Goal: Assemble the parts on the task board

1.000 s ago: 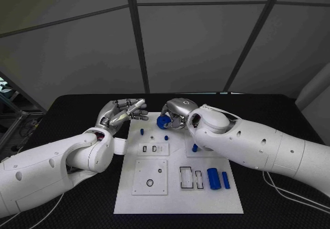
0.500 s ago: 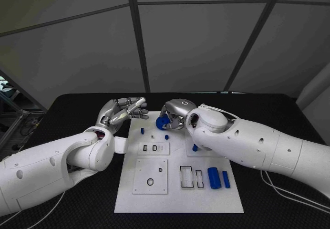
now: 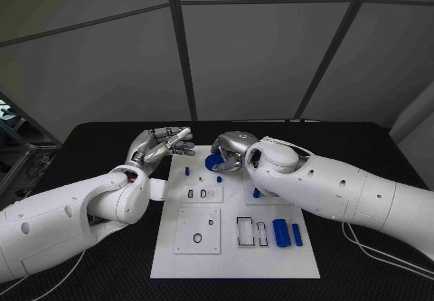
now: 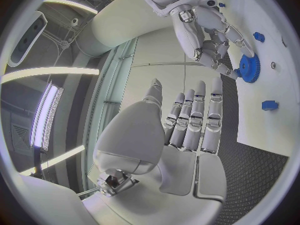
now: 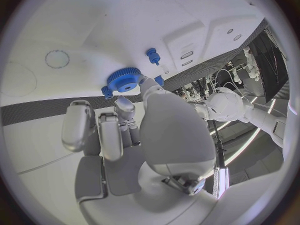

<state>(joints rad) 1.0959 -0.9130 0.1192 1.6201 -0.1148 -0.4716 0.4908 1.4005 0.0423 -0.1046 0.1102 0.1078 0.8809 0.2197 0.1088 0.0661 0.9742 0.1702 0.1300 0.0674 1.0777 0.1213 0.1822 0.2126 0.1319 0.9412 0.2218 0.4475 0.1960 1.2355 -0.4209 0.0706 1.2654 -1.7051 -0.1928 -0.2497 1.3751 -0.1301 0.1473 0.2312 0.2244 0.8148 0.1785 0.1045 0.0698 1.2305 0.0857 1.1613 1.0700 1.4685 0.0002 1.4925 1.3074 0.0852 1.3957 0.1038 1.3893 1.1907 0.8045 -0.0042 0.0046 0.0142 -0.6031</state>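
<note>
1. Head view: the right hand (image 3: 233,149) sits at the far end of the white task board (image 3: 235,263), fingers pinching a blue gear (image 3: 215,162) down against the board. The left hand (image 3: 163,145) hangs over the black surface (image 3: 100,141) just off the board's far left corner, fingers loose, nothing in it. Two blue cylinders (image 3: 286,234) lie near the board's right edge.
2. Left wrist view: left hand (image 4: 187,135) flat, fingers straight and empty; beyond it, the right hand's fingers (image 4: 212,50) are on the gear (image 4: 249,68).
3. Right wrist view: fingertips (image 5: 145,82) touch the gear (image 5: 124,79), which lies on the board, a small blue peg (image 5: 152,56) nearby.
</note>
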